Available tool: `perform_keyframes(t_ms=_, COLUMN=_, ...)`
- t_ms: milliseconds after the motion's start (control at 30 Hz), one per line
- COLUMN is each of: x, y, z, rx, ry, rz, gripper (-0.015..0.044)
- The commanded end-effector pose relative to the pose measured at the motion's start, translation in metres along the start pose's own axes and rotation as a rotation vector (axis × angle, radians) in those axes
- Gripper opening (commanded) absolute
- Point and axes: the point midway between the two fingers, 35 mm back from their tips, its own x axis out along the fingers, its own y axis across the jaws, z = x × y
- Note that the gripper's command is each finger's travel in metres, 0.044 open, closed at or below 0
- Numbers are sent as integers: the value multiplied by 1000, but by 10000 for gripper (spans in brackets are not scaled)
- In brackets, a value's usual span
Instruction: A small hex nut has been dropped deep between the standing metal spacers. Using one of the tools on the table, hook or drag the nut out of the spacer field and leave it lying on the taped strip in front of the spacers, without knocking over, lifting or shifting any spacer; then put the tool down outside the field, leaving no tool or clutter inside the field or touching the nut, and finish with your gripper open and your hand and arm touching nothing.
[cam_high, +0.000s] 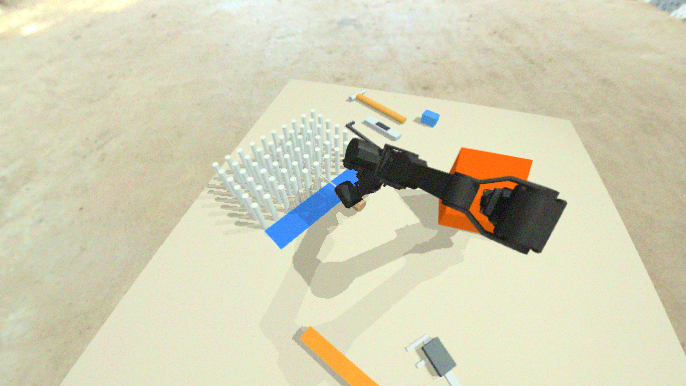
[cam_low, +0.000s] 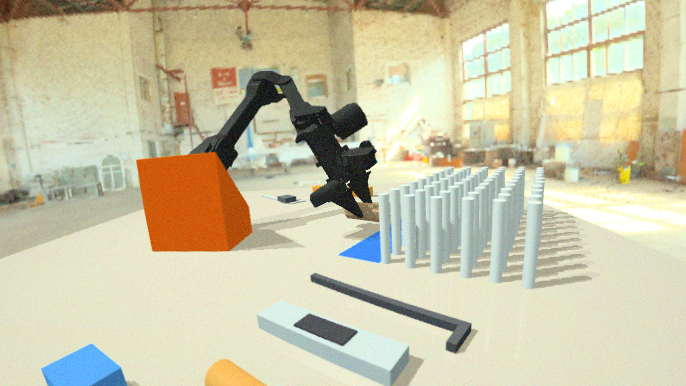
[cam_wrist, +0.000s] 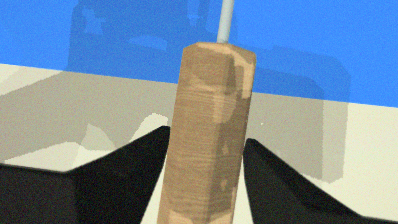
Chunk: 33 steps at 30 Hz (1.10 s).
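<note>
My gripper is shut on the wooden handle of a tool, just in front of the taped strip. The tool's thin metal rod runs forward over the blue taped strip toward the spacers. Its far end is hidden or too small to tell. The pale metal spacers stand upright in rows behind the strip. I cannot make out the hex nut in any view.
A black L-shaped bar lies beside the field, near a grey bar, a hammer and a blue block. An orange bar and a dark grey pronged block lie opposite.
</note>
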Motion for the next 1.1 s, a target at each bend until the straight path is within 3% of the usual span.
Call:
perform_keyframes(t_ms=0, x=1, y=3, z=8, rx=-10, ry=-8, rz=7, gripper=0)
perform_keyframes(t_ms=1067, x=9, y=2, z=26, rx=-11, ry=-9, rz=7, gripper=0)
